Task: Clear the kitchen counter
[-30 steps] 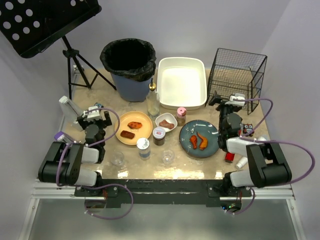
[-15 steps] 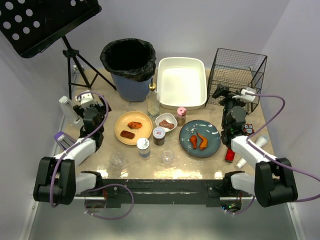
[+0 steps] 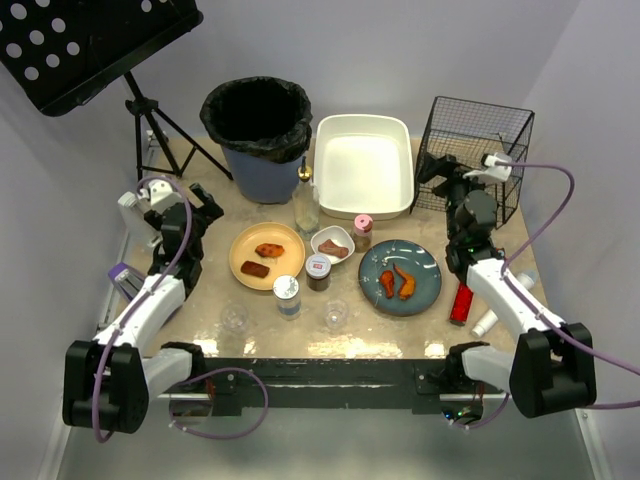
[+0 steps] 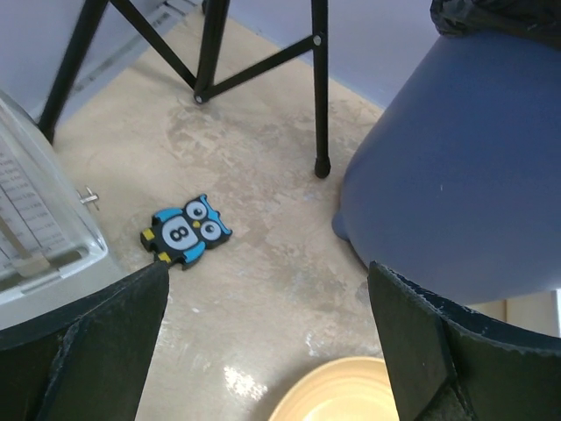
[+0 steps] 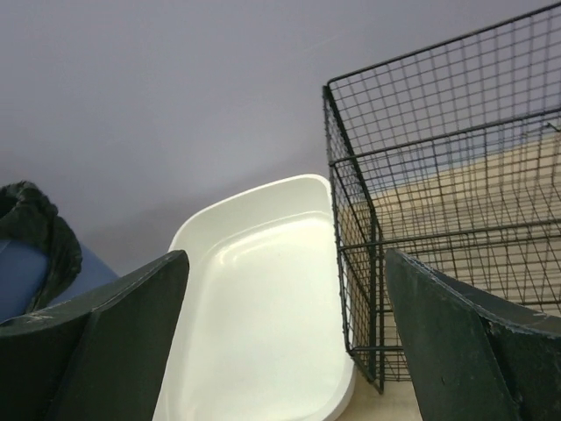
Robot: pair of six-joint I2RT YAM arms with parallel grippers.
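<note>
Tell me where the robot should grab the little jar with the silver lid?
Probably the jar by its round sides, just under the lid, coming straight down from above. It stands upright, with free room left and right for the jaws; the yellow plate sits close behind it.

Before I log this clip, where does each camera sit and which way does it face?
Top external: above and behind the bases, looking down on the kitchen counter; both arms, left gripper and right gripper show.
Left wrist: low over the counter, facing the owl tile, stand legs and trash bin; its open fingers frame the bottom.
Right wrist: facing the white tub, wire basket and back wall; open fingers at bottom.
Both wrist views catch the trash bin.
</note>
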